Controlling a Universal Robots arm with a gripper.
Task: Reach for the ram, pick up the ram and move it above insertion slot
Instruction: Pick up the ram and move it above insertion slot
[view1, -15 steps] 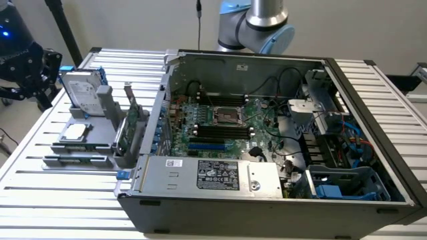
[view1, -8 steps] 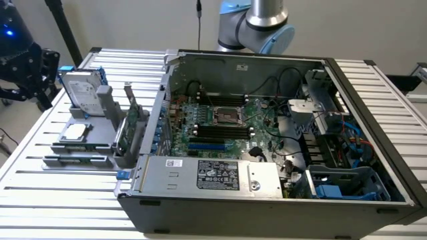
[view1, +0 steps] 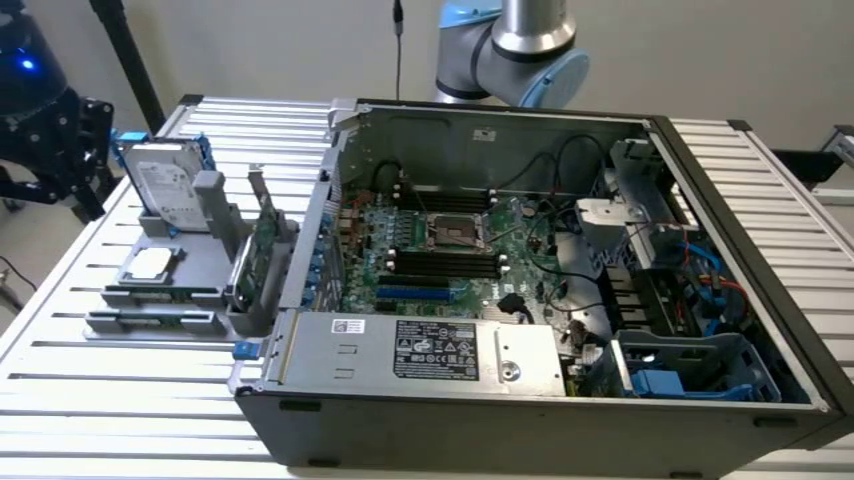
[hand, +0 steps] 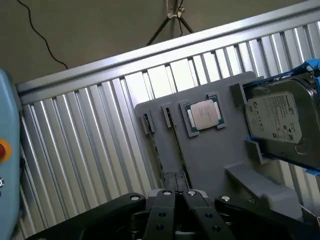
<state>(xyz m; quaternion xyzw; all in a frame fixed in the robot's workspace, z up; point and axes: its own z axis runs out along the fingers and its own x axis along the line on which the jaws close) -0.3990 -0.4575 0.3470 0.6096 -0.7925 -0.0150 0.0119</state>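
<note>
The ram (hand: 175, 144) stands on edge in a narrow groove of the grey holder (hand: 215, 150), just beside the CPU (hand: 204, 114). I judge it is set on edge so that both flat faces are free for fingers to close on from above. A second stick (hand: 151, 145) sits in the next groove, parallel to it and apart.

In the exterior view the holder lies on the slatted table (view1: 80, 400), on the exterior view's left of the open case (view1: 534, 435). The drive (view1: 167, 180) is propped upright at the holder's far end, and the card (view1: 260, 255) stands on the side nearest the case wall. Each part has its own seat, which seems meant to fix its place and pose.

The gripper (hand: 176, 181) is well apart from the holder and holds nothing. Its jaws look pressed together, tips meeting with no gap that I can make out. It points roughly along the ram's groove, so the reach appears to be at its very start. The arm (view1: 514, 40) rises behind the case.

Inside the case, the black memory slots (view1: 441, 262) on the board look bare. The case lies on its side with the lid off — so they face upward, open to an approach from above.
</note>
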